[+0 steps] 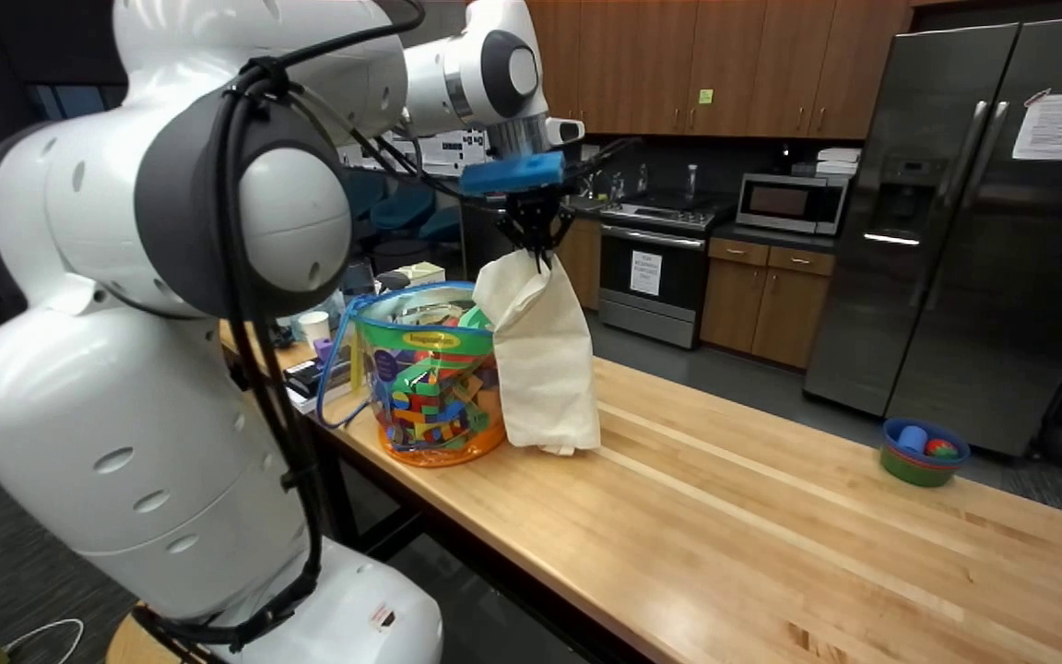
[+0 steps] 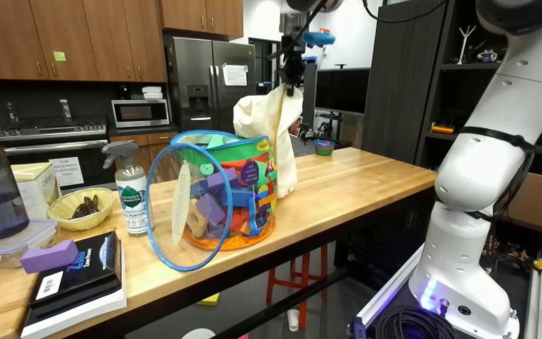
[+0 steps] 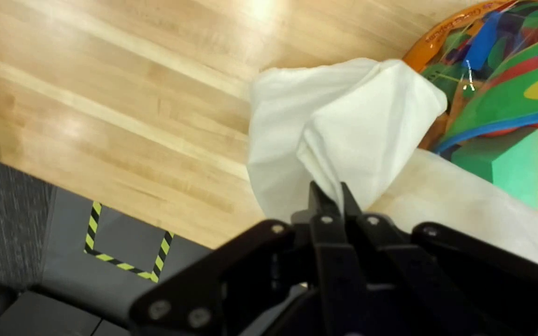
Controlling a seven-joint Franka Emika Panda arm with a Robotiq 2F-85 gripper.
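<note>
Cream cloth (image 1: 548, 369) hangs at 6 o'clock below my claw (image 3: 331, 193) in both exterior views. I have the claw narrow, its two fingers pinched on a fold of the fabric. In an exterior view, a clear tub (image 1: 443, 454) sits just at the cloth's 9 o'clock on the wooden table (image 1: 678, 516), and stacked bowls (image 1: 918, 475) stand well apart between 3 and 4 o'clock. From the wrist I see a loose flap spread from the fingertips toward 3 o'clock, over the tub's edge and partly across its blocks (image 3: 514, 168); whether it touches I cannot tell, nor whether the lower hem meets the table. To handle this well, I judge slow, smooth motion best, since the bunched pinch leaves most of the fabric free to swing. I'd raise that flap above the blue rim before any sideways shift, lest it snag and drag the tub, and work on the side away from the tub. I'd loosen the fingers only with the hem laid flat.
</note>
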